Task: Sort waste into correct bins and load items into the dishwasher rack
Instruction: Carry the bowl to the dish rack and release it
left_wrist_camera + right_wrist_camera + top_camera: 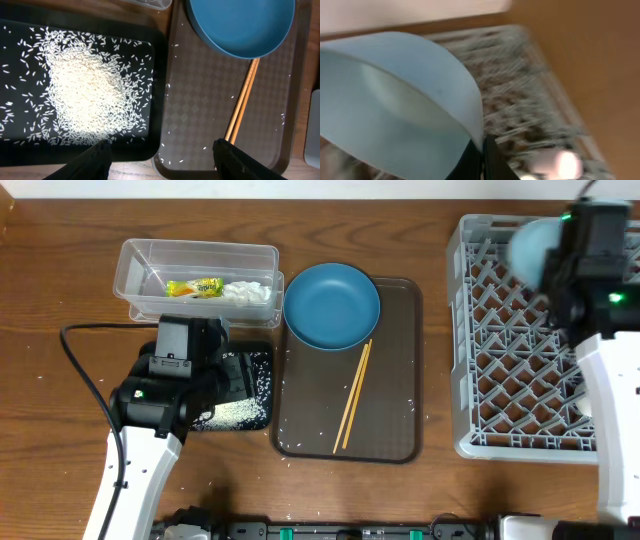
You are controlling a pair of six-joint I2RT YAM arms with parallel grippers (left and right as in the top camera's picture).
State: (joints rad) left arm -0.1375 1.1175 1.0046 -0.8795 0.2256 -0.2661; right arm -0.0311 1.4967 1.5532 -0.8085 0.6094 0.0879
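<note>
Bowl placement is the step in hand, by my read. To do it well: bring it down on edge, slip the rim between two rows of pegs, and release only once the pegs carry it. The wrist view is smeared, so go slowly.

The right gripper is pinched thin on the rim of the light-blue bowl, which tilts over the far-left corner of the dishwasher rack. Touching or not, I cannot tell. A pale pinkish blob lies in the rack near the fingers, too blurred to name; give it room.

The left gripper has its jaws spread wide and holds nothing, hovering where the black tray meets the brown serving tray. Rice grains are piled in the black tray, with strays on the brown. Farther on, the chopsticks and dark-blue plate wait on the brown tray. Beyond them, the wrapper and tissue lie in the clear tub.
</note>
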